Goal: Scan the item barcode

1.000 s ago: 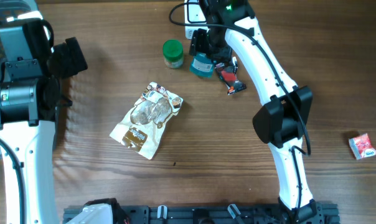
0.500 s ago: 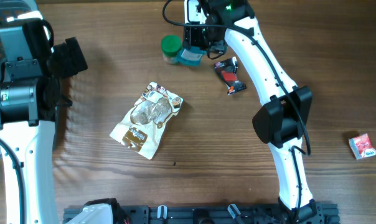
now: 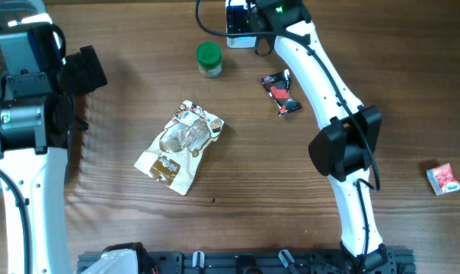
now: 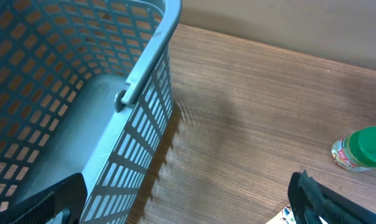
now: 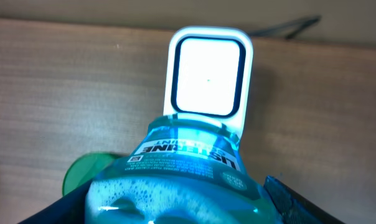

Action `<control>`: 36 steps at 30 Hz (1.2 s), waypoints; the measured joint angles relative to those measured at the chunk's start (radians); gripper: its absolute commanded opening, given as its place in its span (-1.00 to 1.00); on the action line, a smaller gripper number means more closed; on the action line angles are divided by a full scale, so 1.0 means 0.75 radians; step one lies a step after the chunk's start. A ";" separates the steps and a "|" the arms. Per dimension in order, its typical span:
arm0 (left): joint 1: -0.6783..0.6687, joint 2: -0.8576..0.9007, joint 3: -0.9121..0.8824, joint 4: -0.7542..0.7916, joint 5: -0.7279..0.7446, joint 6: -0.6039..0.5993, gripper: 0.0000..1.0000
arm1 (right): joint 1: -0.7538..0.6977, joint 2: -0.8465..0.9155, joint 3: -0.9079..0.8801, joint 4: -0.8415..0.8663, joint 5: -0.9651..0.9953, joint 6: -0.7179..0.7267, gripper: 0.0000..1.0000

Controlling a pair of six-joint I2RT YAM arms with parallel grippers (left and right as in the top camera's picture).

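Observation:
A clear blue mouthwash bottle (image 5: 188, 180) sits between the fingers of my right gripper (image 5: 182, 208), which is shut on it. Its labelled end points at the white scanner (image 5: 208, 78), whose window glows brightly just beyond the bottle. From overhead, the right gripper (image 3: 254, 32) is at the table's far edge over the scanner (image 3: 234, 17), and the bottle is mostly hidden under the arm. My left gripper (image 4: 185, 211) hangs open and holds nothing, beside the basket at the table's left side.
A grey-blue slatted basket (image 4: 63, 93) stands at the left. A green-lidded jar (image 3: 209, 61) stands left of the scanner. A snack bag (image 3: 180, 144) lies mid-table, a black-and-red packet (image 3: 280, 91) just left of the right arm, a small red box (image 3: 443, 179) far right.
My right gripper carried the blue bottle from beside the green-lidded jar toward the far edge, up to the scanner. The left arm stayed still.

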 measured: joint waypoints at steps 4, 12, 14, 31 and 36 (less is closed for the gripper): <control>0.000 0.000 0.000 0.000 0.000 0.000 1.00 | 0.011 -0.001 0.000 0.119 0.040 -0.099 -0.04; 0.000 0.000 0.000 0.000 -0.001 0.000 1.00 | 0.017 -0.001 -0.010 0.368 0.049 -0.190 -0.29; 0.000 0.000 0.000 0.000 0.000 0.000 1.00 | 0.016 -0.001 -0.018 0.406 0.016 -0.194 -0.29; 0.000 0.000 0.000 0.001 0.000 0.000 1.00 | -0.426 0.040 -0.031 0.770 -1.422 -0.417 -0.24; 0.000 0.000 0.000 -0.001 0.000 0.000 1.00 | -0.414 0.166 -0.031 1.003 -1.660 -0.199 -0.17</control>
